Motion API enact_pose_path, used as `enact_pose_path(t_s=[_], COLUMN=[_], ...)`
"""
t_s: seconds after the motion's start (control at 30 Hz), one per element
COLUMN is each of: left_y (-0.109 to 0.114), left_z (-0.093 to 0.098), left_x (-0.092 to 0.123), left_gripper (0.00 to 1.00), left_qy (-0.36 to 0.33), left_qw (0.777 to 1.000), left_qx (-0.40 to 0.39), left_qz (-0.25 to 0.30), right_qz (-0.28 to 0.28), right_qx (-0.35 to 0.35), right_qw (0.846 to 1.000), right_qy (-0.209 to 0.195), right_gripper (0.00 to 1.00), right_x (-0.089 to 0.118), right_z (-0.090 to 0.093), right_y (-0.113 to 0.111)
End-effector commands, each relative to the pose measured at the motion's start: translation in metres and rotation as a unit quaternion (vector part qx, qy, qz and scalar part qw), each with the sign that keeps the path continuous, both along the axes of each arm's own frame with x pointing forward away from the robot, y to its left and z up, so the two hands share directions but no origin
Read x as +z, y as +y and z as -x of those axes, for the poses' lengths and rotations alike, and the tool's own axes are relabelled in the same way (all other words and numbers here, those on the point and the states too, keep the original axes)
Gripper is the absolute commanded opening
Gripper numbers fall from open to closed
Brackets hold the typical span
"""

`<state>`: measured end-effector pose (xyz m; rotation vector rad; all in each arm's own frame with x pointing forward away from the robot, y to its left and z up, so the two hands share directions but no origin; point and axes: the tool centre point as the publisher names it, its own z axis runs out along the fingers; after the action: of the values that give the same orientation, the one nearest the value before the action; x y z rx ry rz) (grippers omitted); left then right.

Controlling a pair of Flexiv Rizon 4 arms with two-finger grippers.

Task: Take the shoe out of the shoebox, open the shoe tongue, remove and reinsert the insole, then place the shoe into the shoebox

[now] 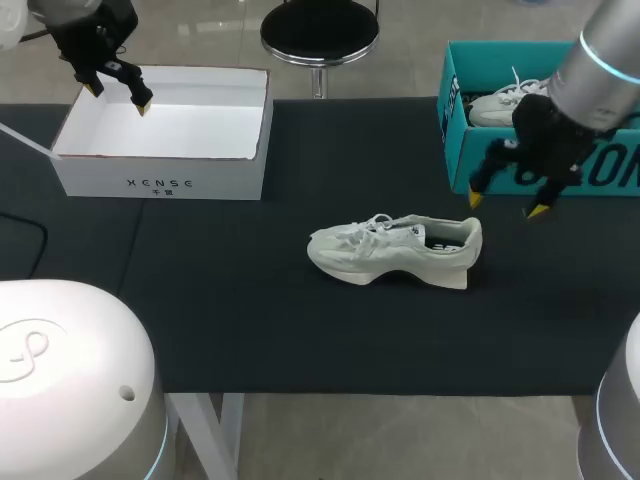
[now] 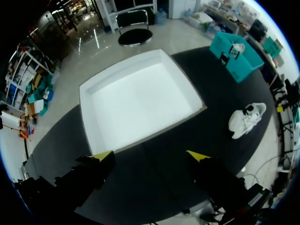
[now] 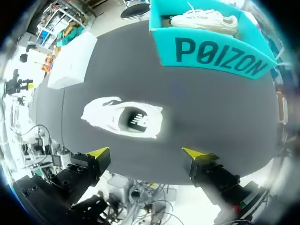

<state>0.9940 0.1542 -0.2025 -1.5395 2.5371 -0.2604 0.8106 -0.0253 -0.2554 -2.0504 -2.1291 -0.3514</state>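
From where I stand, the white shoe (image 1: 395,250) sits upright on its sole in the middle of the black table (image 1: 230,310), toe toward the left arm's side, well apart from both boxes; a second shoe (image 1: 500,105) rests in the teal shoebox (image 1: 455,140) at the right rear; a white box (image 1: 165,178) stands at the left rear. The left gripper (image 1: 117,98) hangs over the white box's far corner, fingers spread, holding nothing; the right gripper (image 1: 505,205) hovers in front of the teal shoebox, near the shoe's heel, likewise spread and empty.

The shoe looks light; its upper is probably soft and quick to crumple, the sole and heel stiffer; I'd take it with 2 fingers at the heel collar or across the midfoot sole, clear of the loose laces (image 1: 378,224); the insole (image 3: 136,120), seen through the opening, is likely thin and floppy.
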Motion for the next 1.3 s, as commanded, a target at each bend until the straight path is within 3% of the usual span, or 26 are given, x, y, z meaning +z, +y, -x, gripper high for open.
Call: enact_pose_path(t_s=[0.03, 0.37, 0.47, 0.5, 0.6, 0.67, 0.73, 0.8, 1.3], left_y=[0.000, 0.000, 0.000, 0.000, 0.000, 0.000, 0.000, 0.000, 0.000], left_z=[0.000, 0.000, 0.000, 0.000, 0.000, 0.000, 0.000, 0.000, 0.000], left_x=[0.000, 0.000, 0.000, 0.000, 0.000, 0.000, 0.000, 0.000, 0.000], left_gripper=[1.00, 1.00, 1.00, 1.00, 1.00, 1.00, 1.00, 1.00, 1.00], left_qy=[0.000, 0.000, 0.000, 0.000, 0.000, 0.000, 0.000, 0.000, 0.000], left_qw=[1.000, 1.000, 1.000, 1.000, 1.000, 1.000, 1.000, 1.000, 1.000], left_qx=[0.000, 0.000, 0.000, 0.000, 0.000, 0.000, 0.000, 0.000, 0.000], left_qz=[-0.001, -0.001, -0.001, -0.001, -0.001, -0.001, -0.001, -0.001, -0.001], right_qz=[0.034, 0.034, 0.107, 0.115, 0.123, 0.136, 0.180, 0.131, 0.131], right_qx=[0.390, 0.390, 0.568, 0.621, 0.694, 0.694, 0.705, 0.654, 0.654], right_qw=[0.917, 0.917, 0.816, 0.775, 0.696, 0.682, 0.661, 0.740, 0.740], right_qy=[0.072, 0.072, 0.006, -0.027, -0.135, -0.187, -0.184, -0.087, -0.087], right_gripper=[1.00, 1.00, 1.00, 1.00, 1.00, 1.00, 1.00, 1.00, 1.00], right_x=[0.002, 0.002, 0.006, 0.006, 0.007, 0.011, 0.014, 0.013, 0.013], right_z=[-0.006, -0.006, 0.004, 0.011, 0.039, 0.059, 0.071, 0.064, 0.064], right_y=[-0.002, -0.002, 0.007, 0.007, -0.014, -0.028, -0.045, -0.062, -0.062])
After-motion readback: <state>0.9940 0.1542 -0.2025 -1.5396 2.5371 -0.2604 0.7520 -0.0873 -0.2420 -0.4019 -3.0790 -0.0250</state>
